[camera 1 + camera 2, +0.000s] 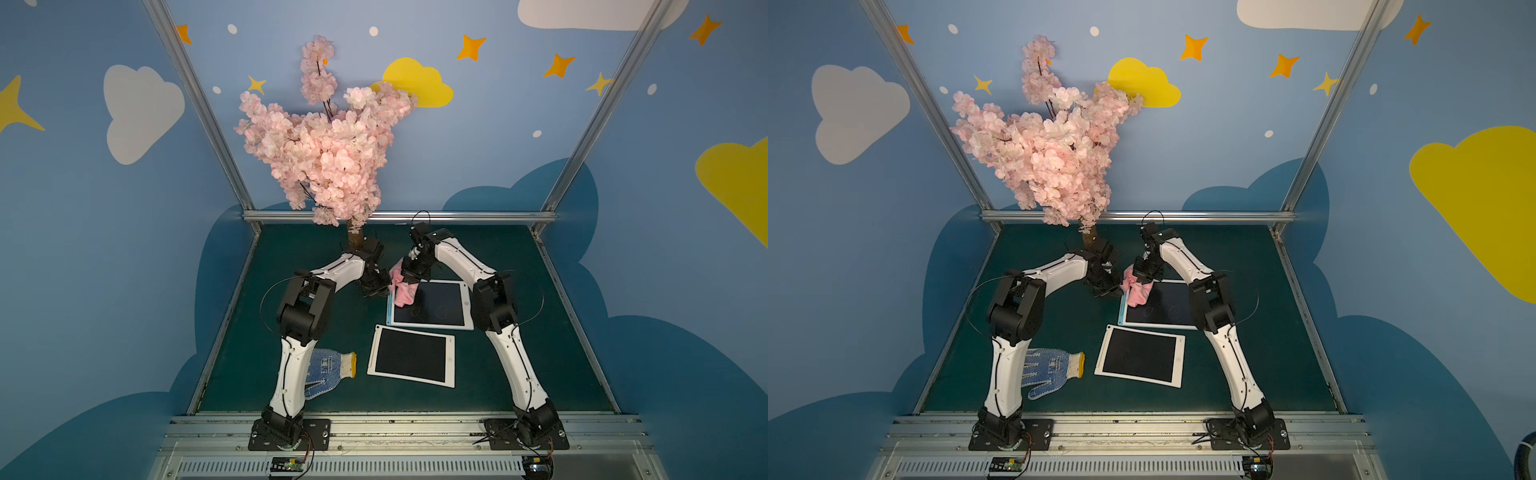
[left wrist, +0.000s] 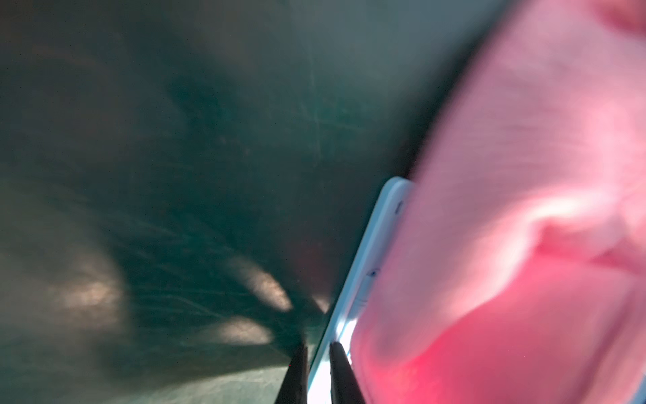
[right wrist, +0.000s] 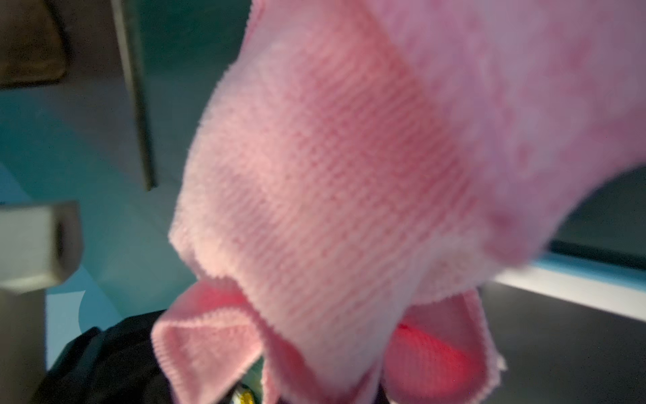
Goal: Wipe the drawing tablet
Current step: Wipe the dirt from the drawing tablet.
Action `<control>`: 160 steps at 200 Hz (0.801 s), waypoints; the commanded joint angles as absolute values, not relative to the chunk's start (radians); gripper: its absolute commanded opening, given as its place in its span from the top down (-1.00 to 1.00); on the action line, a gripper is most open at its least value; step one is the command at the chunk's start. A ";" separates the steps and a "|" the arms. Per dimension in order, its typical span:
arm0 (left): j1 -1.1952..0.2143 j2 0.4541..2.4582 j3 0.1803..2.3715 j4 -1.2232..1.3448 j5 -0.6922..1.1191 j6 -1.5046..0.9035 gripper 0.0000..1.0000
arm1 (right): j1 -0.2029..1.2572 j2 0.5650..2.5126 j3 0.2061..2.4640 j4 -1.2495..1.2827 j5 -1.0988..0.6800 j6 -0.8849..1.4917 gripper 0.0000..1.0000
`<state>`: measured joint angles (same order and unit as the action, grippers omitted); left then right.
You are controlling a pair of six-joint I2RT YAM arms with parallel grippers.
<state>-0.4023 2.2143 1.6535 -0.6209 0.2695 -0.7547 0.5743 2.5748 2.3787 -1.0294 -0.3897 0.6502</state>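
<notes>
The drawing tablet (image 1: 436, 309) with a pale blue frame lies at mid-table in both top views, faint scribbles on its dark screen (image 1: 1173, 309). My left gripper (image 1: 380, 291) is shut on its left edge; in the left wrist view the two dark fingers (image 2: 341, 370) straddle the tablet's rim (image 2: 377, 252). A pink cloth (image 1: 404, 291) lies over the tablet's far left corner. My right gripper (image 1: 409, 276) is shut on it from above. In the right wrist view the cloth (image 3: 332, 175) hides the fingers, with the tablet's frame (image 3: 576, 290) behind it.
A second tablet (image 1: 412, 357) with a white frame lies just in front of the first. A blue-dotted work glove (image 1: 328, 372) rests beside the left arm. An artificial pink blossom tree (image 1: 324, 145) stands at the back, its trunk (image 1: 355, 237) close behind the left wrist.
</notes>
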 commanded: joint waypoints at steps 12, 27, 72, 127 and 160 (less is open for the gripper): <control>-0.414 2.270 1.643 -0.673 0.258 -0.745 0.70 | 0.615 2.645 2.428 -1.008 -0.463 0.729 1.00; -0.414 2.267 1.639 -0.675 0.261 -0.747 0.70 | 0.587 2.634 2.404 -1.009 -0.467 0.746 1.00; -0.415 2.269 1.637 -0.676 0.263 -0.750 0.70 | 0.469 2.503 2.205 -0.998 -0.419 0.730 1.00; -0.410 2.276 1.643 -0.680 0.269 -0.751 0.70 | 0.402 2.405 2.040 -0.962 -0.378 0.689 1.00; -0.410 2.277 1.642 -0.680 0.271 -0.754 0.70 | 0.492 2.505 2.219 -0.964 -0.418 0.722 1.00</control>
